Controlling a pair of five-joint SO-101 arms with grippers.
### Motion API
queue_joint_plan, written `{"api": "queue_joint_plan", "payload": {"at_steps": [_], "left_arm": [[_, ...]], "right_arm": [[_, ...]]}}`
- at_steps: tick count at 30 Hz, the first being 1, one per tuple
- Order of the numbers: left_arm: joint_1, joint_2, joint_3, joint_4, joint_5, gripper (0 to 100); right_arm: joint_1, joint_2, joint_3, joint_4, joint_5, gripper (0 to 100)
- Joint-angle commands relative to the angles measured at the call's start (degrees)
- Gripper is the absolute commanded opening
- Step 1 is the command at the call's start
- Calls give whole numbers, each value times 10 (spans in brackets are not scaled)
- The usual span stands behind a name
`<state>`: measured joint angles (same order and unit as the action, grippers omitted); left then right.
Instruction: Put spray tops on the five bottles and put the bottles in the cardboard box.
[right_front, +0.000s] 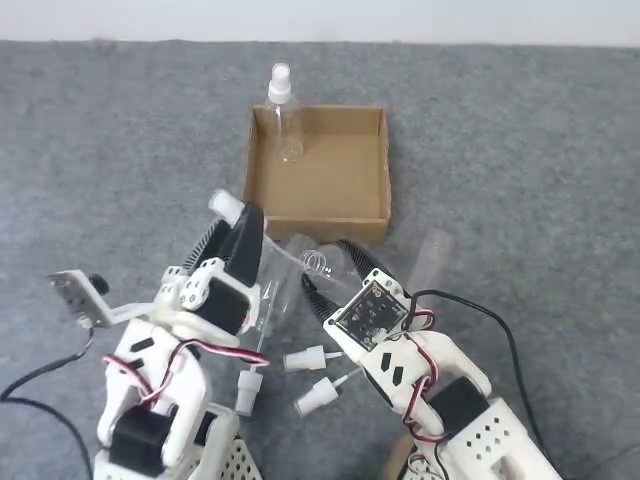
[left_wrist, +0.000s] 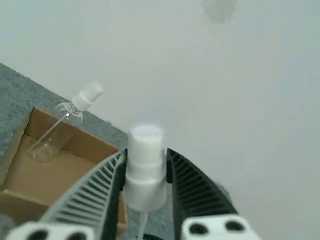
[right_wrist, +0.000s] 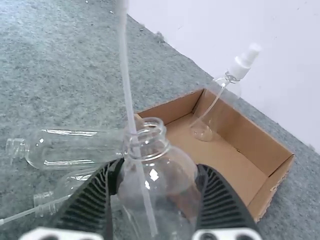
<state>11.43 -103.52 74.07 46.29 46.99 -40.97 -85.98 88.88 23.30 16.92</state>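
High view. The cardboard box (right_front: 320, 200) sits at upper centre on the grey carpet (right_front: 540, 150). A capped bottle (right_front: 284, 120), spray top already fitted, stands upright in the box's upper-left corner.

At lower left, my left gripper (left_wrist: 145, 156) is clenched on a white spray top (left_wrist: 146, 137), one ribbed finger on each side of its collar. It is held just left of the box's lower-left corner. The spray top's thin tube (right_wrist: 125, 75) hangs down into the neck of an open bottle (right_wrist: 155, 175).

At lower right, my right gripper (right_wrist: 157, 170) grasps that open bottle by its body and holds it upright just below the box's near wall, at centre frame.

Two uncapped bottles (right_wrist: 65, 147) lie on their sides on the carpet, close beside the held one. Another clear bottle (right_front: 430, 258) lies right of centre, beside the right gripper.

Three loose spray tops (right_front: 305, 358) lie on the carpet at lower centre, between the two arms.
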Motion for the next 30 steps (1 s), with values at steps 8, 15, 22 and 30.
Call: {"api": "queue_joint_plan", "payload": {"at_steps": [8,15,22,30], "left_arm": [[18,-8,11,-18,-39,13],[33,-9,34,-47,-61,13],[38,-9,43,-47,-62,13],[63,-9,51,-44,-84,13]], "right_arm": [[-2,-13,-8,-15,6,37],[-2,-13,-8,-15,6,37],[-1,-13,-11,-15,9,37],[-1,-13,-11,-15,9,37]]}}
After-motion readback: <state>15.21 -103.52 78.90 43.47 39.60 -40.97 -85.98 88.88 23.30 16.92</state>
